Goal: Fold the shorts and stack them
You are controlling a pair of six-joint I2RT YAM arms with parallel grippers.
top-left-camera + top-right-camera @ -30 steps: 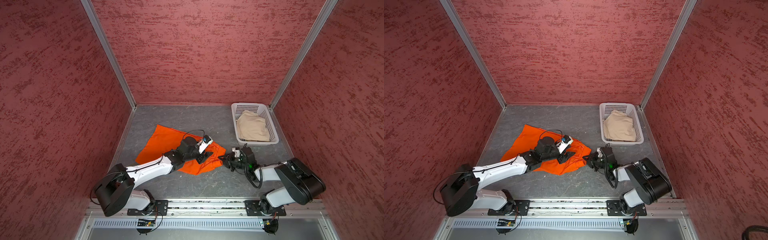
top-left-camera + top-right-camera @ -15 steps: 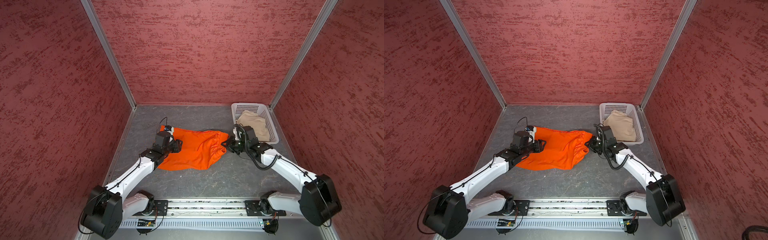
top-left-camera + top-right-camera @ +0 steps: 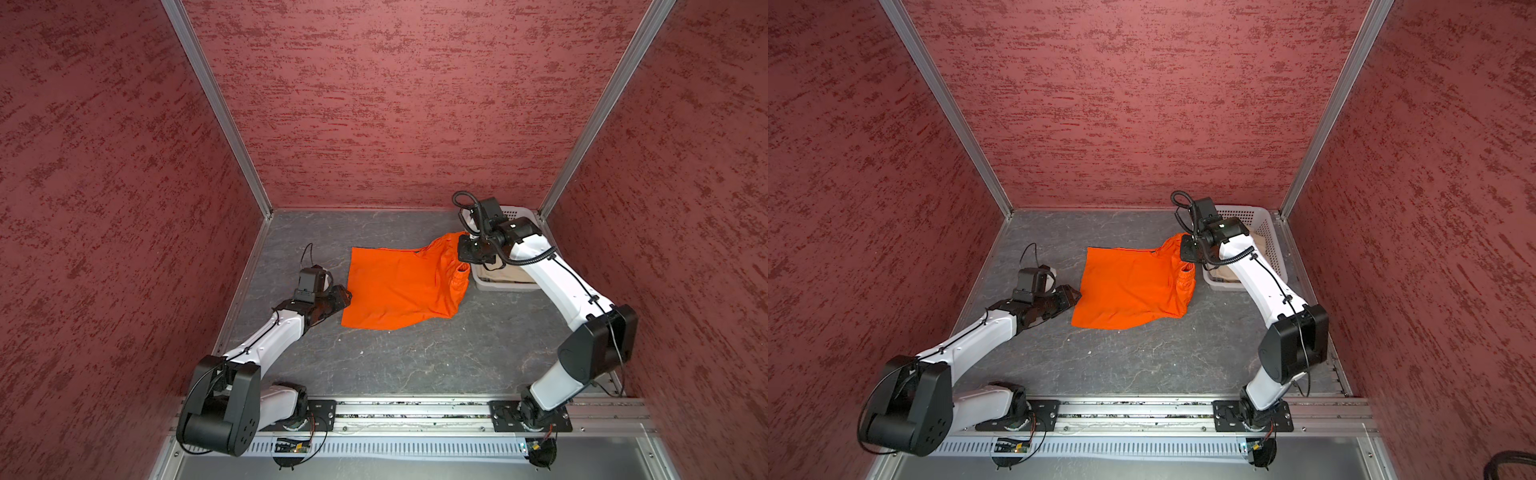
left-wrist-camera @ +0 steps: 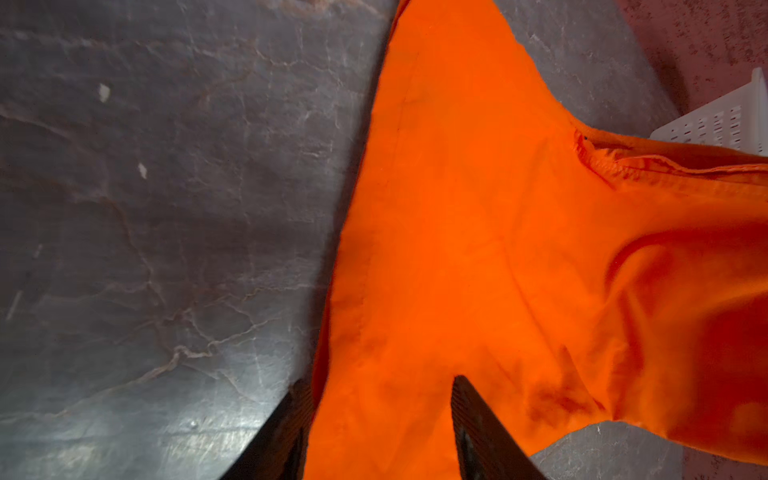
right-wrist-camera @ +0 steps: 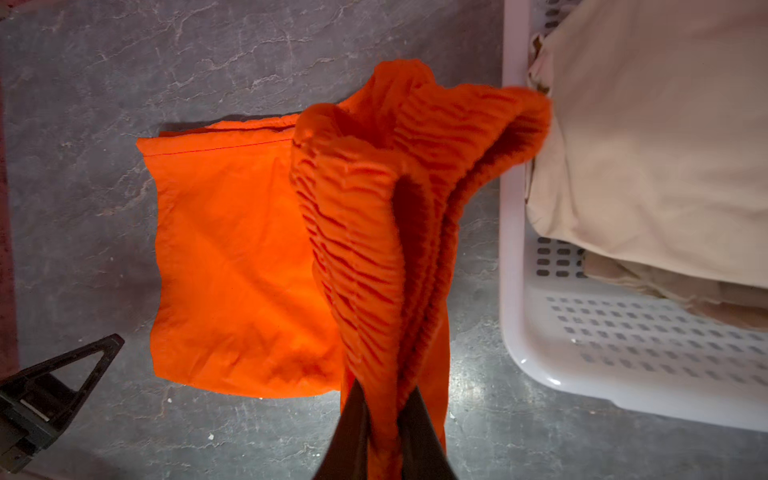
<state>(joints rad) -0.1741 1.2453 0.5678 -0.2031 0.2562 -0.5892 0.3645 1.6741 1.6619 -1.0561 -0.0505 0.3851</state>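
Note:
The orange shorts [image 3: 399,286] [image 3: 1129,286] lie mostly flat mid-table. My right gripper [image 3: 465,249] [image 3: 1187,251] [image 5: 384,395] is shut on their gathered waistband and holds that end raised beside the basket, as the right wrist view shows the orange shorts [image 5: 232,257]. My left gripper [image 3: 343,297] [image 3: 1073,296] [image 4: 380,380] sits low at the shorts' left edge. Its jaws stand apart, with the orange cloth [image 4: 478,249] lying between them. The beige shorts [image 5: 648,145] [image 3: 1260,241] lie in the basket, partly hidden under the right arm.
The white perforated basket [image 3: 515,214] [image 3: 1273,245] [image 5: 515,249] [image 4: 727,120] stands in the back right corner against the wall. Red walls close in the grey table [image 3: 395,361] on three sides. A metal rail with both arm bases runs along the front.
Both grippers moved from the front middle out to opposite ends of the orange shorts, spreading them out. The right gripper has since lifted the waistband up and back toward the basket.

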